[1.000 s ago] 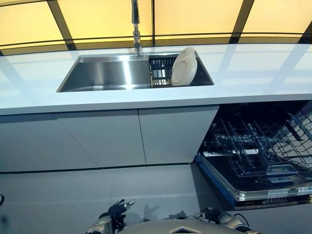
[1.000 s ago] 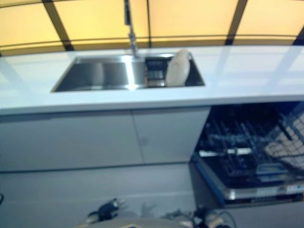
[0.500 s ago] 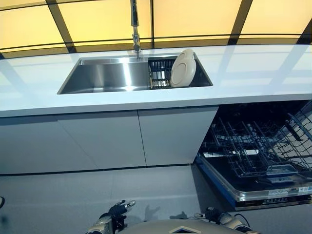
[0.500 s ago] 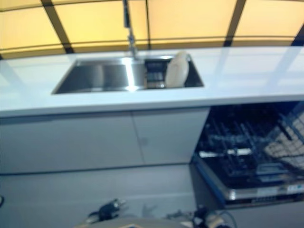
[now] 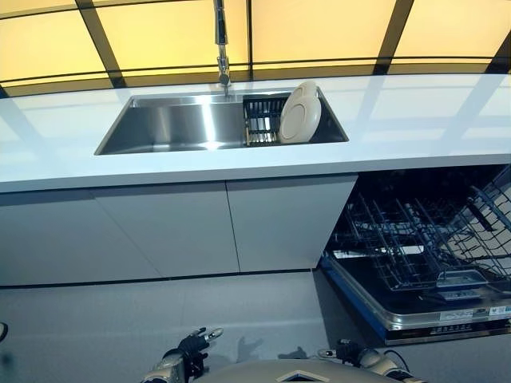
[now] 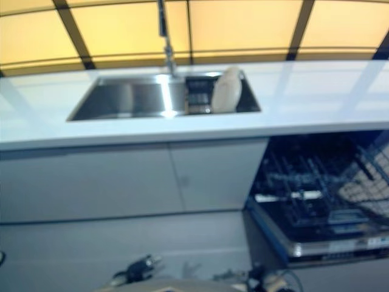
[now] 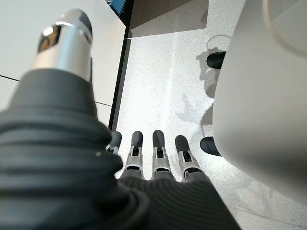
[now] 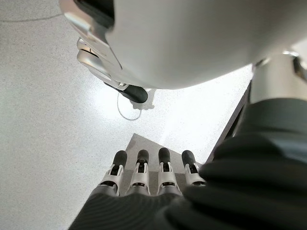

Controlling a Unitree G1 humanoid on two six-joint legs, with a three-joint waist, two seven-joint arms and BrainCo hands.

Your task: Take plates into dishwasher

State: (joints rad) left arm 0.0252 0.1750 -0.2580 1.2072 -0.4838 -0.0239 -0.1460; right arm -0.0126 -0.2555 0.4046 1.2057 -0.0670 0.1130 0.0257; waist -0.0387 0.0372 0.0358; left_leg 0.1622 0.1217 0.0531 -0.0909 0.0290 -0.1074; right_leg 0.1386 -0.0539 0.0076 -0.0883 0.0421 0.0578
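While both hands (image 7: pixel 153 158) (image 8: pixel 148 175) hang empty, fingers relaxed, seemingly one plate (image 5: pixel 300 112) leans in the sink rack (image 5: pixel 259 120).

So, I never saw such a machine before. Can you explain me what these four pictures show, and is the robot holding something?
It is a humanoid robot with two arms. Two pictures come from cameras on its head, looking down at a kitchen. The other two come from cameras on its wrists. The white counter has a sink with a tap. A pale plate stands on edge in a dark rack inside the sink. At lower right the dishwasher is open, its wire basket pulled out. The left hand and right hand hang low over the floor, fingers straight, holding nothing.
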